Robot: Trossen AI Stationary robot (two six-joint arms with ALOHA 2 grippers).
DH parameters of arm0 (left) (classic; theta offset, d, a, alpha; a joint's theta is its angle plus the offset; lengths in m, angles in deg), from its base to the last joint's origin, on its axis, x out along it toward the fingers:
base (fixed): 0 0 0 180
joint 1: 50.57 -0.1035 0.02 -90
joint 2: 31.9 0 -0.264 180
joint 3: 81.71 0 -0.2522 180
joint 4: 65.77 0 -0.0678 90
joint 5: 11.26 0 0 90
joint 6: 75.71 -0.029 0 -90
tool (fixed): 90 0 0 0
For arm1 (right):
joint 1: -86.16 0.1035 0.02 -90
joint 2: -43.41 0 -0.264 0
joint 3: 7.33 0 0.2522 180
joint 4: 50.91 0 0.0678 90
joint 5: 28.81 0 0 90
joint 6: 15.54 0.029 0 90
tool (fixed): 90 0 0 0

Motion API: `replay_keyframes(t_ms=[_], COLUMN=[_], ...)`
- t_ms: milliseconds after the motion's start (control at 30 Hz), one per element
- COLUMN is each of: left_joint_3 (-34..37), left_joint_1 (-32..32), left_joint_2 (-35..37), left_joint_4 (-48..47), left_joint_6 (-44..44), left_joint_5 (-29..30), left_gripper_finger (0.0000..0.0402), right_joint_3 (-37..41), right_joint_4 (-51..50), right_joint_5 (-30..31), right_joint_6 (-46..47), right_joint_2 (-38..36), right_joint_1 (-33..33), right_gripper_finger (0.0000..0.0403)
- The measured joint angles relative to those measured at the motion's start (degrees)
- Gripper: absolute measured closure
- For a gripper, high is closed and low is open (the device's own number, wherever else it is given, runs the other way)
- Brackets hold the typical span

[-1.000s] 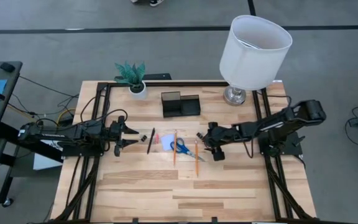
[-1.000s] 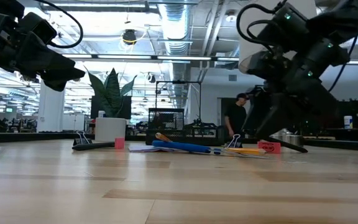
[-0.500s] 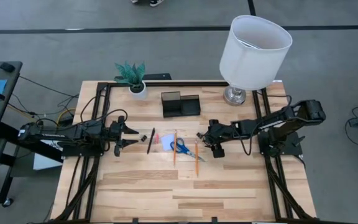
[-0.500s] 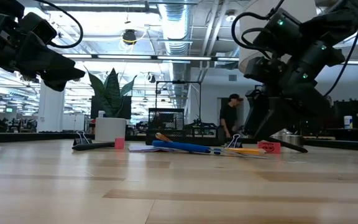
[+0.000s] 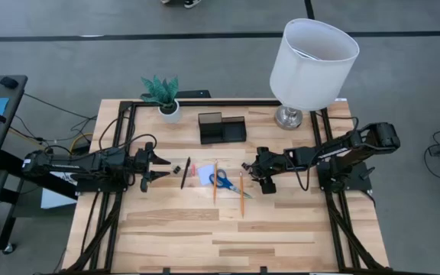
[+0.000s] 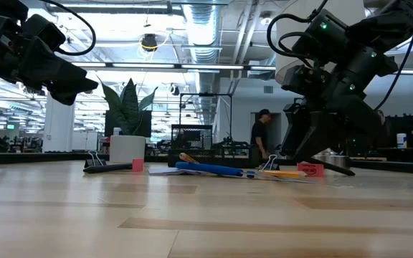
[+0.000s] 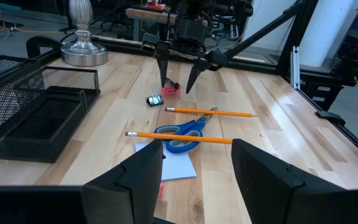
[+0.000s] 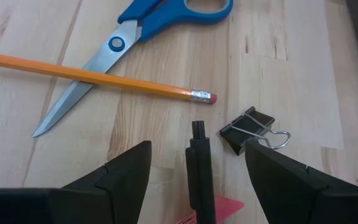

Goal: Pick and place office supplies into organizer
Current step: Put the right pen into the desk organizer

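Black pen (image 8: pixel 201 168): light, stiff, with a smooth round barrel, so probably apt to roll or squirt out of a careless pinch. Lies flat on the wooden table (image 5: pixel 174 229), right between the spread fingers of the right gripper (image 5: pixel 258 174), with a binder clip (image 8: pixel 253 132) just beside its tip and a small red bit (image 8: pixel 213 213) against its lower end. Best taken across the barrel near mid-length, squarely, so as not to tip when lifted; needs only a gentle squeeze.

Right gripper: partly open, straddling the pen, holding nothing. Left gripper (image 7: pixel 194 168): partly open, empty, waiting above the table's left side near a dark pen (image 5: pixel 184 173).

Organizer (image 5: pixel 221 127): toward the far edge of the table, well apart from the black pen, with nothing visible inside from overhead.

Right wrist view: alone in showing the pen lined up between the fingers, plus a pencil (image 8: pixel 98 76) and the blue-handled scissors (image 8: pixel 166 15) just beyond. High view: hides that pen under the gripper, yet gives the whole layout and the path to the organizer. Left wrist view: shows the right gripper's fingers pointing down at the red bit and clip, and the organizer's mesh walls. Low view: shows both arms raised off the table, and a person walking in the room behind.
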Motion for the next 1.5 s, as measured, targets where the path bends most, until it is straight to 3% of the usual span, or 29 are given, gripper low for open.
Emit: replay_keyframes(t_ms=[567, 1133, 1500], left_joint_3=[0.0, 0.0, 0.0], left_joint_1=[0.0, 0.0, 0.0], left_joint_2=[0.0, 0.0, 0.0], left_joint_4=[0.0, 0.0, 0.0], left_joint_6=[0.0, 0.0, 0.0], left_joint_5=[0.0, 0.0, 0.0], left_gripper_finger=[0.0218, 0.0218, 0.0218], right_joint_3=[0.0, 0.0, 0.0], right_joint_4=[0.1, 0.1, 0.1], right_joint_5=[-0.2, -0.3, -0.3], right_joint_6=[0.9, 0.9, 0.9], right_joint_2=[1.3, 1.3, 1.3], right_joint_1=[-0.1, -0.1, -0.1], right_gripper_finger=[0.0154, 0.0310, 0.0353])
